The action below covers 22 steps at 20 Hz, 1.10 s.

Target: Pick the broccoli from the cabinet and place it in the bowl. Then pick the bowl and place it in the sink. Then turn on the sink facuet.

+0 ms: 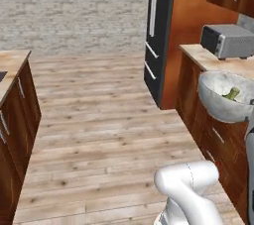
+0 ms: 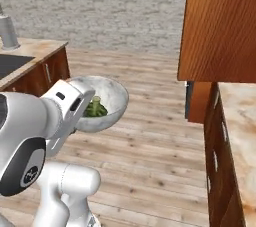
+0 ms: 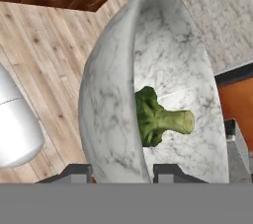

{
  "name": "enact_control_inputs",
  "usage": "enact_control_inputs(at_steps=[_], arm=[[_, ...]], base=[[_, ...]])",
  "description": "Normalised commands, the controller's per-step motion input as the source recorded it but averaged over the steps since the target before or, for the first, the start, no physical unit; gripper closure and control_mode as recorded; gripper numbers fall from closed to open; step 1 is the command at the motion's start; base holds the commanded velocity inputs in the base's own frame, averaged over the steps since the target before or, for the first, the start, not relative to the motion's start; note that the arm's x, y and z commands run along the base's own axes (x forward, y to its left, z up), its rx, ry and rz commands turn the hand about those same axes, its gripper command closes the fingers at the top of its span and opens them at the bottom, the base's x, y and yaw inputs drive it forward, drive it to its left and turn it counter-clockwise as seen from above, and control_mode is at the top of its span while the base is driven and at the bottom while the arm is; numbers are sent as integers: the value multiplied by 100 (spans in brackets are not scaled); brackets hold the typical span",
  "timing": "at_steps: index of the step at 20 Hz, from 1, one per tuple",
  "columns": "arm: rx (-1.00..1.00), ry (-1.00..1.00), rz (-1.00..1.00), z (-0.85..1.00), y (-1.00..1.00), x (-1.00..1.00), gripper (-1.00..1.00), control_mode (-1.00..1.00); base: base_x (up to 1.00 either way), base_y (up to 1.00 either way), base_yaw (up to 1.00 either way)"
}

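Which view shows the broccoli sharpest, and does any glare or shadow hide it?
Hand view: the broccoli is crisp and evenly lit inside the bowl, with no glare. Right base view: it sits shaded beside the gripper. Left base view: small, soft, cropped near the edge.

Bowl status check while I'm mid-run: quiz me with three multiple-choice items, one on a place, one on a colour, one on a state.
1. Where is the broccoli?
A. On the wooden floor
B. Inside the bowl
C. On the counter by the microwave

2. What colour is the bowl?
A. Mottled whitish-grey
B. Plain black
C. Reddish-brown

3. What is the state of the pincer?
A. Wide open above the floor
B. Shut on the bowl's rim, bowl lifted off any surface
C. Shut on the broccoli stem

Answers:
1. B, the hand view shows the green floret with its pale stem lying against the bowl's inner wall.
2. A, its surface is marbled white and grey in all three views.
3. B, one fingertip sits on each side of the rim in the hand view, and the bowl hangs over floorboards in the right base view.
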Motion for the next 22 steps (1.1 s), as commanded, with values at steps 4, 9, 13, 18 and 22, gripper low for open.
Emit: enact_control_inputs(at_steps=[4,9,13,18,22], arm=[[0,0,0,0,0,0,100,100],[0,0,0,0,0,0,100,100],[0,0,0,0,0,0,100,100],[0,0,0,0,0,0,100,100],[0,0,0,0,0,0,100,100]], base=[[7,73,58],[77,35,42],[100,-3,34],[100,-6,33],[100,-12,33]])
